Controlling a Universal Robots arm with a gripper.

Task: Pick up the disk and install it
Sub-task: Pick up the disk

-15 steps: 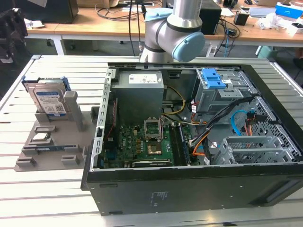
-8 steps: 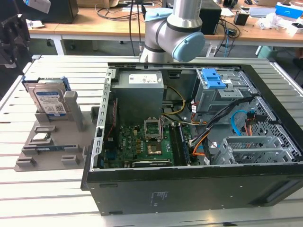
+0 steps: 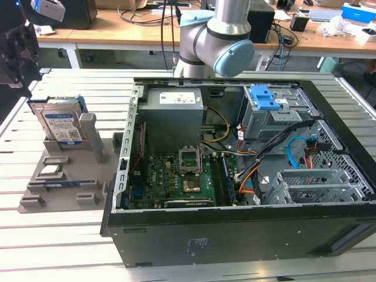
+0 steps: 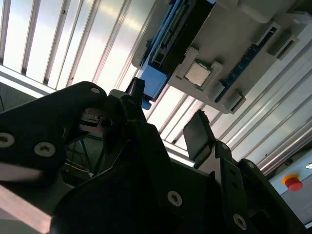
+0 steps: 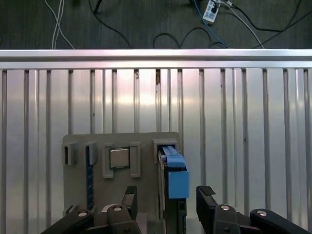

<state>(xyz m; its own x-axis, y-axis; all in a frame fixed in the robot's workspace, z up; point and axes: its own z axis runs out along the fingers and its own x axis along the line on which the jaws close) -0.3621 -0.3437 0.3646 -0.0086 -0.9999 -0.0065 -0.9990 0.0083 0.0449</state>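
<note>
Slatted table (image 3: 76,88), blue-labelled disk (image 3: 60,126), end effector (image 5: 167,192) above

One disk (image 3: 60,126) counted; one grey holder (image 3: 70,176); one processor chip (image 5: 120,158). One open computer case (image 3: 235,235) counted, with one power supply (image 3: 173,111), one blue latch (image 3: 264,97). One gripper (image 5: 167,191), two fingers (image 5: 205,195) counted.

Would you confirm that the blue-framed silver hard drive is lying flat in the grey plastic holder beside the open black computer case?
No: the blue-framed silver hard drive stands upright in the grey plastic holder beside the open black computer case, as the exterior view shows.
</note>
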